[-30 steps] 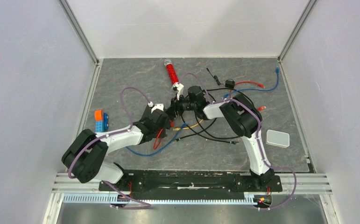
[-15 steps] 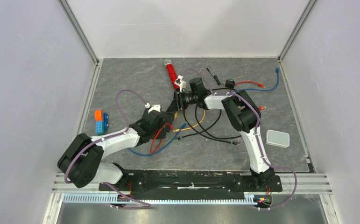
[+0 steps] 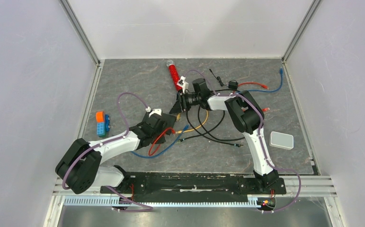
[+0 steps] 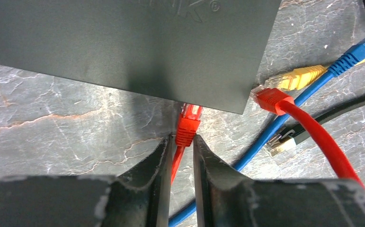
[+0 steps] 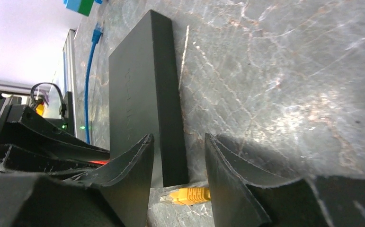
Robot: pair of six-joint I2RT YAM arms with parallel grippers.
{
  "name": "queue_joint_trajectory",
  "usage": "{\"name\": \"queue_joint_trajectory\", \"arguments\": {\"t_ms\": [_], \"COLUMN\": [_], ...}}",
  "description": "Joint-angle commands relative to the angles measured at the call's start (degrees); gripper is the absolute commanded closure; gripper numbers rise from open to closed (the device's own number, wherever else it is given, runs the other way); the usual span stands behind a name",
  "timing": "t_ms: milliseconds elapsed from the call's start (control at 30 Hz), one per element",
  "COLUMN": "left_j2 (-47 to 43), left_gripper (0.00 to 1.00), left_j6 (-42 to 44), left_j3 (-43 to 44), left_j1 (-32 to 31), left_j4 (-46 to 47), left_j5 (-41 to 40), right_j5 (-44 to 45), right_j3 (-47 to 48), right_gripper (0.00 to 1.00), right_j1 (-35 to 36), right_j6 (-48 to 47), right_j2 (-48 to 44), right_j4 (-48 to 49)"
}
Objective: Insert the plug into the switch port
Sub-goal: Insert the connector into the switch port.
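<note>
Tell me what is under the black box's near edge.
The red plug meets the box at its near edge, tip out of sight beneath the top; its boot lies between the left tool's fingers. The port, and how far in the plug sits, are covered.

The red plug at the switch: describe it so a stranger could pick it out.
Find the flat black box filling the top of the left wrist view. At its near edge a red plug points in, between the fingertips of the left gripper. The other red plug lies loose off the box's corner, beside a yellow plug.
</note>
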Motion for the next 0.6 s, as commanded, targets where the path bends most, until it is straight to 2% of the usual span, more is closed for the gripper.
{"name": "queue_joint_trajectory", "arguments": {"t_ms": [0,133,400,567], "left_j2": [2.86,4.60,5.15,6.48], "left_gripper": [0.78,0.98,0.98,0.98], "left_j6": [0.60,1.79,1.52,0.96], "left_j3": [-1.83,-1.37,-1.06,-0.73], "left_j1": [-0.45,-0.59,-0.59,-0.59], "left_j4": [-0.02,1.32,3.05,5.15], "left_j5": [1.99,1.42,-4.86,-7.13], "right_j5": [-2.85,-6.76,-12.47,-13.93], "right_j3": [-4.55,-7.26,-11.51,-15.83], "right_gripper": [0.54,0.55,0.72,0.75], "right_j1": [2.03,3.96,5.62,7.56], "right_j6": [-1.28,-0.01,-0.01,-1.43], "right_j2": [1.01,1.52,2.40,1.23], "right_j4": [-0.66,3.55,4.58,4.39]}}
